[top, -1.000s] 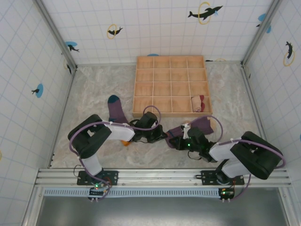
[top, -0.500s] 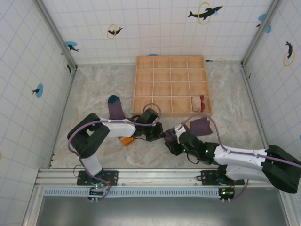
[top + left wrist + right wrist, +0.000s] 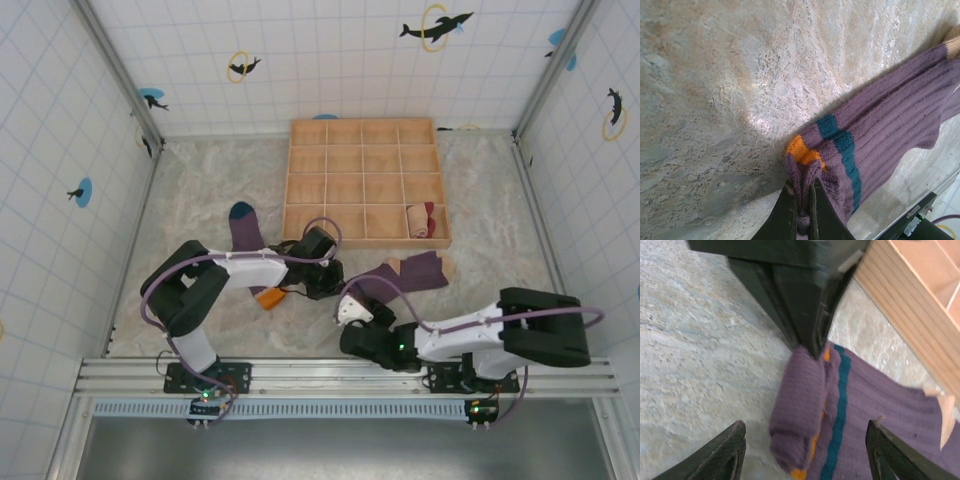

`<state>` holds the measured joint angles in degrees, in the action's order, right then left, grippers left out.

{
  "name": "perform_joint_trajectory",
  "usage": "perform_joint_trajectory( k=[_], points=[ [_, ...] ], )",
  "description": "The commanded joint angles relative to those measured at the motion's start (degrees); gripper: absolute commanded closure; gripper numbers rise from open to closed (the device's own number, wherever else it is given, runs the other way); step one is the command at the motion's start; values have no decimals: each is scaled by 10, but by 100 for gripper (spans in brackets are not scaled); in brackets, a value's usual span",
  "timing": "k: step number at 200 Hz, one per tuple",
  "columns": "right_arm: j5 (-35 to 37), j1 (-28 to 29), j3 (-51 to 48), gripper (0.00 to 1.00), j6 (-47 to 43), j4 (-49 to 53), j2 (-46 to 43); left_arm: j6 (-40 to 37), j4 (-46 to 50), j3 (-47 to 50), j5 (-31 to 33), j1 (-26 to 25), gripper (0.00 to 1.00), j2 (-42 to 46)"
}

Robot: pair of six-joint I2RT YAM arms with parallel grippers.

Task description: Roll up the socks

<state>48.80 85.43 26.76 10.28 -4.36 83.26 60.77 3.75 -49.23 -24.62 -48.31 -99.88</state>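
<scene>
Stone-look counter [image 3: 200, 190] inside tiled walls [image 3: 330, 60], wooden tray [image 3: 380, 241] at the back. Left gripper [image 3: 801, 192] is pressed together, pinching the folded end of the purple striped sock [image 3: 890, 130] just in front of the tray. Right gripper [image 3: 805, 427] is spread, hovering over that fold, apparently not touching. Teal-toed sock [image 3: 245, 230] lies flat left of the tray. Tan sock [image 3: 422, 220] sits rolled in the tray's near right corner compartment.

Purple sock [image 3: 855, 410], one end rolled
</scene>
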Motion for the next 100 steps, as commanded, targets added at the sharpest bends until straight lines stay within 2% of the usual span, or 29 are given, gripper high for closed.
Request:
perform_joint_trajectory(
  k=[1,24,73,87,100],
  points=[
    [75,18,50,35,-62,-10,65,-17,22,1,5,5,100,23],
    [75,16,72,36,-83,-17,109,-21,24,2,-1,8,100,28],
    [64,0,62,41,-73,-26,143,-27,33,8,-8,13,100,39],
    [62,-6,62,45,-67,-26,159,-27,31,11,-11,13,100,38],
    [64,-11,66,52,-58,-21,170,-27,31,12,-12,13,100,39]
  ],
)
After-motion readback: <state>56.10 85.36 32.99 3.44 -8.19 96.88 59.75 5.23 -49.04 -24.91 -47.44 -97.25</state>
